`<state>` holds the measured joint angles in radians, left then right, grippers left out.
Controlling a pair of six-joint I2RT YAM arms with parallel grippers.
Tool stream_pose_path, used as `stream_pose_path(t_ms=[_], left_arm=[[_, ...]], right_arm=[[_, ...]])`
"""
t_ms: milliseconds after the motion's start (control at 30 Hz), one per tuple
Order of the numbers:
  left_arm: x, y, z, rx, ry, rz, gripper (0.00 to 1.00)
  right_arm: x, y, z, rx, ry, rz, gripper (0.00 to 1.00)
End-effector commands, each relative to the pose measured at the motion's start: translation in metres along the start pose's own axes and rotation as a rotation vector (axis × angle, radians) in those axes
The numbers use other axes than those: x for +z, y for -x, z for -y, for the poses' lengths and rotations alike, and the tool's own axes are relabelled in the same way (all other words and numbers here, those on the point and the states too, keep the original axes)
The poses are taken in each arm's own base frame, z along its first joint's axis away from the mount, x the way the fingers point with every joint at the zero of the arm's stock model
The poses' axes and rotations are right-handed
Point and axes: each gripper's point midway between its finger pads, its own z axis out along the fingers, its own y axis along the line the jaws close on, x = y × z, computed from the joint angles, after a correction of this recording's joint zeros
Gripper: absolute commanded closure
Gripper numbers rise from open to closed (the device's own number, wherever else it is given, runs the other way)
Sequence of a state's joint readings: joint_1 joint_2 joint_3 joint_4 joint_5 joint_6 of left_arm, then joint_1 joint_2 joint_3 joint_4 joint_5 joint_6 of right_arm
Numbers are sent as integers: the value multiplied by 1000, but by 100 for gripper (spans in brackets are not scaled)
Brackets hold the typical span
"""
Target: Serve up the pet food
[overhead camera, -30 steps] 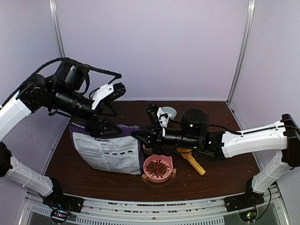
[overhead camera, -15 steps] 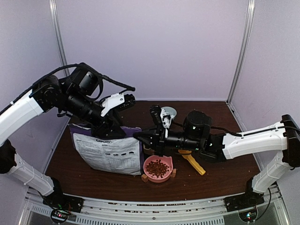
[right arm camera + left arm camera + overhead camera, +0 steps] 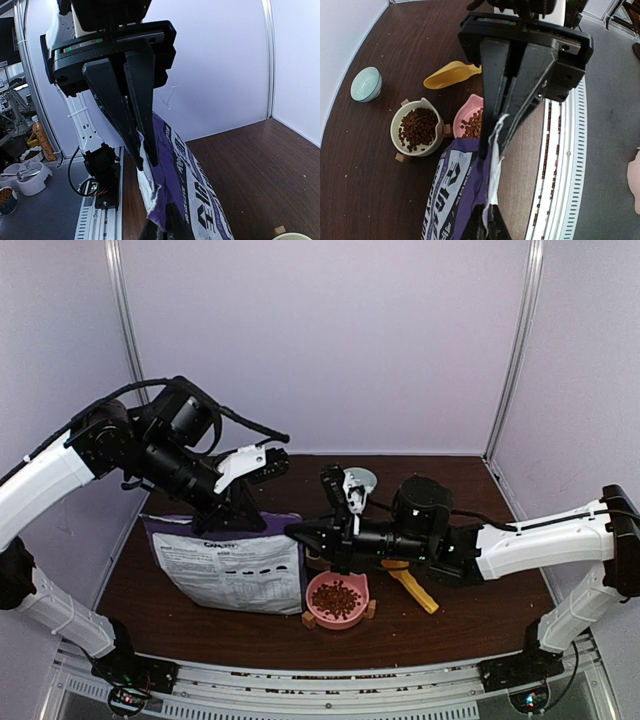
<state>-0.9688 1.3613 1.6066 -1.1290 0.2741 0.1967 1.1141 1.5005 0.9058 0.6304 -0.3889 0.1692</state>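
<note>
Kibble (image 3: 338, 598): dark reddish-brown pellets, held in 2 bowls. 1 lot fills the pink bowl (image 3: 352, 585) near the front middle of the table (image 3: 480, 610). A 2nd lot (image 3: 418, 129) fills the cream bowl (image 3: 400, 142), which in the left wrist view stands just beside the pink bowl, on the side towards the back wall. Bag (image 3: 230, 565): purple and white, printed, standing upright just left of the pink bowl, top edge raised. Left gripper (image 3: 237, 518): fingers pressed together on the bag's top edge; the left wrist view shows the white inner lip of the bag pinched between them. Right gripper (image 3: 298, 531): also clamped tight on the top edge, at the corner nearest the bowls; the right wrist view shows the crumpled white lip caught between its fingers, with the bag hanging below. Scoop (image 3: 410, 585): yellow plastic, lying flat on the table to the right of the pink bowl, partly under the right arm. Small bowl (image 3: 360, 478): pale blue, towards the back of the table, well apart from the others; contents cannot be told.
</note>
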Motion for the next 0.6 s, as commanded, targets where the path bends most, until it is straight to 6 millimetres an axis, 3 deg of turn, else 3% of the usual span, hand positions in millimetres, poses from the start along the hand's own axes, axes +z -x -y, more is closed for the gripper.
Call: stream_pose_path(t_ms=[0, 233, 333, 433, 567], left_arm=[[-20, 19, 8, 8, -11, 89, 100], [-21, 22, 6, 7, 0, 105, 100], [-21, 21, 5, 5, 8, 100, 100], [-21, 20, 4, 4, 12, 98, 100], [-22, 22, 3, 2, 17, 103, 100]], right_arm=[[-9, 48, -11, -38, 41, 128, 95], [0, 42, -15, -13, 84, 108, 84], [4, 40, -16, -3, 97, 102, 83], [6, 40, -16, -2, 104, 101, 89], [7, 33, -17, -1, 109, 81, 82]])
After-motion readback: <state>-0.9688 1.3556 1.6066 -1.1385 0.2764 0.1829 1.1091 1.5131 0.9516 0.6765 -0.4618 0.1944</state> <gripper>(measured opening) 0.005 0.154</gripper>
